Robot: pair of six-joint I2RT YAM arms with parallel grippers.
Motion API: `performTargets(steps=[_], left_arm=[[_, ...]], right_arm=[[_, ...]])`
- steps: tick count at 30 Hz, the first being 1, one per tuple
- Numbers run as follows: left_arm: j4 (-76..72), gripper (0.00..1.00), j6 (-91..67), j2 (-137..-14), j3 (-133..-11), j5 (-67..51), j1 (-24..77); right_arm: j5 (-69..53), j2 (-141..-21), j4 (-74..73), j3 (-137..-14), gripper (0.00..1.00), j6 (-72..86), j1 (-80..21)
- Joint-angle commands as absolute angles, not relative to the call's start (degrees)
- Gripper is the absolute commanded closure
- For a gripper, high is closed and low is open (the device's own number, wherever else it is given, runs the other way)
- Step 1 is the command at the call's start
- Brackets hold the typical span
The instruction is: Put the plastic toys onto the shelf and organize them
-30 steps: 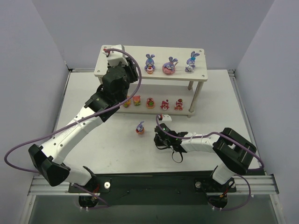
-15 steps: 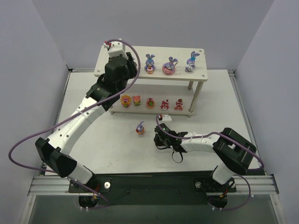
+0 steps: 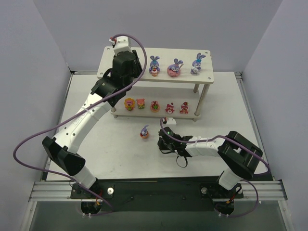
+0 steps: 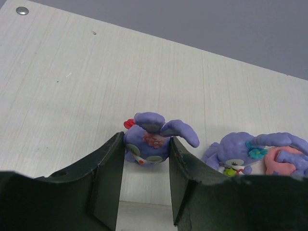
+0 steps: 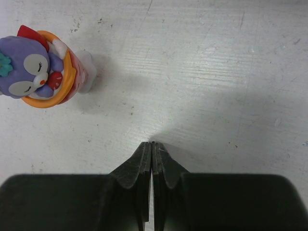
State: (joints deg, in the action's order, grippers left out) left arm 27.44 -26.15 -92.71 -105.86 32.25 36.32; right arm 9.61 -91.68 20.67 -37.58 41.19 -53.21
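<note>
One purple bunny sits between the fingers of the left gripper, which press against its two sides with only the toy's width between them. It is over the left part of the top tier of the shelf; whether its base touches the board cannot be told. Just to its right in the wrist view stands a second bunny with a teal bow. From above, three bunnies stand in a row on the right half of that top tier: one nearest the gripper, one in the middle and one toward the right end. On the lower tier five round toys stand in a line, from a yellow-orange one on the left to a red one on the right. A last bunny, in an orange ring, stands on the table near the shelf's front. Near it, to its right, the right gripper lies low over the table, its fingers pressed together on nothing.
</note>
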Motion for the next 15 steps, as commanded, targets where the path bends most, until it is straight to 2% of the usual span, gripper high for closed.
performTargets(steps=[1,6,15], left_arm=[[31.2,1.0,-27.1,-92.6,-109.1,35.2,36.0],[32.5,1.0,-27.2,-92.4,-109.5,35.5,36.0],[35.6,0.91,-27.2,-93.8,-112.5,34.9,35.7]], right_arm=[[9.7,-92.9,18.8,-38.4,0.98,41.7,-52.8],[9.3,-93.2,18.9,-38.7,0.98,41.7,-52.8],[8.9,-93.8,18.7,-39.0,0.98,41.7,-52.8]])
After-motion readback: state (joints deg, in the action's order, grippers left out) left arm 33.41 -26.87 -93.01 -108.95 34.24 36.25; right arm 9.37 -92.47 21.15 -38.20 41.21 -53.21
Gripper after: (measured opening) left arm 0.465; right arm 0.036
